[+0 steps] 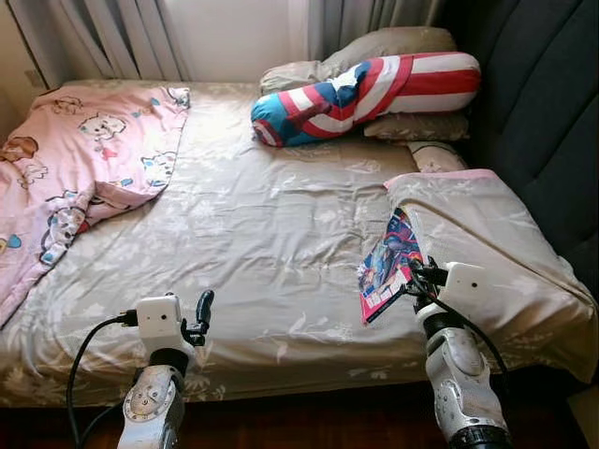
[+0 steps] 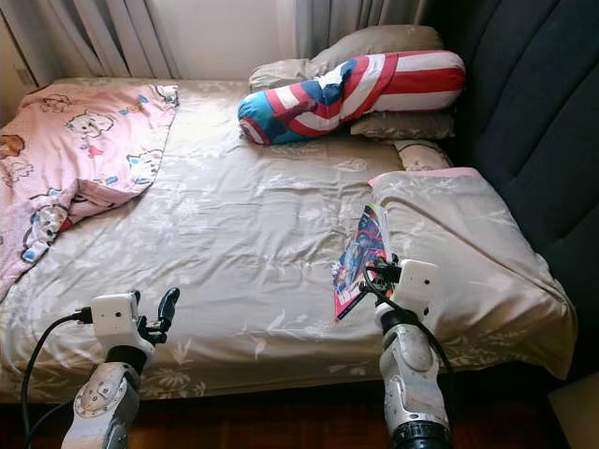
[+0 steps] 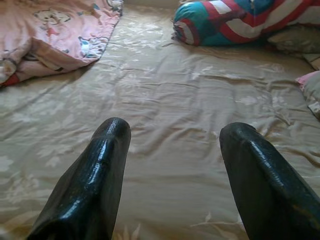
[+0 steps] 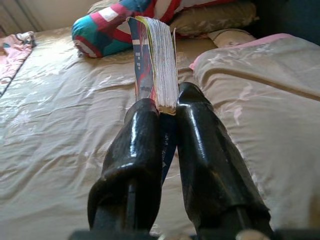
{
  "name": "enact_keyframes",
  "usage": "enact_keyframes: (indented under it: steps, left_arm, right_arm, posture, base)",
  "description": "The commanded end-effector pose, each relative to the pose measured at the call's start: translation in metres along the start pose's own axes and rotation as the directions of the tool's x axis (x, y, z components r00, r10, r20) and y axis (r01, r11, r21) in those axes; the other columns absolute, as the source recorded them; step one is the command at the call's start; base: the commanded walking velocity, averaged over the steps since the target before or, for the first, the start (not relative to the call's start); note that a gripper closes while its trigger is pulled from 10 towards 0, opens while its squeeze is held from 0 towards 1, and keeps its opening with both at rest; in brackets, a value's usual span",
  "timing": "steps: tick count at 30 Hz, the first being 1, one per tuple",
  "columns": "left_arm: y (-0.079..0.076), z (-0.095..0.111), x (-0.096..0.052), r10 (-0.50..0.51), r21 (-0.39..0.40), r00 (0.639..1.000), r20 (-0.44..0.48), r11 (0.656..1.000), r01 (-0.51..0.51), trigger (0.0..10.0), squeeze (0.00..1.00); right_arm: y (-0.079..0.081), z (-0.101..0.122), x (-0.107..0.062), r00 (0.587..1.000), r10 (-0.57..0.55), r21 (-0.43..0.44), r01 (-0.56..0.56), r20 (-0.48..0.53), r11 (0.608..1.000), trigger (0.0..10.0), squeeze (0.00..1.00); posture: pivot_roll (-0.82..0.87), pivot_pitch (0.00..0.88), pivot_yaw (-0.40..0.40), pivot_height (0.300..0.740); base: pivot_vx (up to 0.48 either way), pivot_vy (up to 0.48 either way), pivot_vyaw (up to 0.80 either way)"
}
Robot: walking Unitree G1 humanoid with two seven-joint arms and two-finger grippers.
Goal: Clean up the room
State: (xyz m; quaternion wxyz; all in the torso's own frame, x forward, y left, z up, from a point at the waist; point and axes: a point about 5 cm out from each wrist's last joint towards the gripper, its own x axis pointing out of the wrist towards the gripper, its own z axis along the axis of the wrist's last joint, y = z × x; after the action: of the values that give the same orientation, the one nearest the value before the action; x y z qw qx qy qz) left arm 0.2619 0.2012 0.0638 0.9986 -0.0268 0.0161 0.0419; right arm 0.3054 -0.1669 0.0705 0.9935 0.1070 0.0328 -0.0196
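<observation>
A wide bed (image 1: 253, 243) under a beige sheet with a pale flower print takes up most of the scene, backed on the robot's right by a dark padded headboard (image 1: 543, 112). A pink quilt (image 1: 75, 168) printed with cartoon animals lies rumpled over the bed's far left side, and a folded beige blanket (image 1: 487, 243) with a pink edge covers the near right part. At the head lies a long bolster (image 1: 374, 89) in red, white and blue stripes, resting against flat beige pillows (image 1: 384, 47). The right gripper (image 4: 167, 125) pinches a thin, glossy book (image 4: 155, 60) with a bright cover; its fingers (image 4: 140, 145) press on both sides of the book's lower edge, holding it upright over the bed just beside the blanket's near corner. The left gripper (image 3: 172, 165) hovers low over the sheet near the bed's front edge, its fingers (image 3: 100, 170) spread apart with nothing between them.
</observation>
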Motion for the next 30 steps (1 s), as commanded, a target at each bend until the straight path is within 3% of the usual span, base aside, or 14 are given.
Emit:
enact_keyframes:
  steps: [1,5,30]
  left_arm:
    - [0.0020,-0.0021,-0.0022,0.000,-0.005,1.000,-0.011,1.000,0.000,10.0,0.00]
    - [0.0022,-0.0018,-0.0023,-0.001,-0.007,1.000,-0.009,1.000,0.001,10.0,0.00]
    - [0.0015,-0.0019,-0.0030,-0.002,-0.004,1.000,-0.010,1.000,0.002,10.0,0.00]
  right_arm:
    - [0.0035,0.0073,0.0029,0.999,0.020,-0.009,-0.020,0.031,1.000,10.0,0.00]
    - [0.0040,0.0067,0.0027,0.999,0.019,-0.008,-0.019,0.029,1.000,10.0,0.00]
    - [0.0061,0.0050,0.0034,1.000,0.028,-0.011,-0.028,0.012,1.000,10.0,0.00]
  posture:
    - [0.00,0.099,-0.042,0.740]
    - [0.00,0.098,-0.042,0.740]
    - [0.00,0.101,-0.043,0.740]
  base:
    - [0.000,0.000,0.00]
    - [0.000,0.000,0.00]
    - [0.267,0.000,0.00]
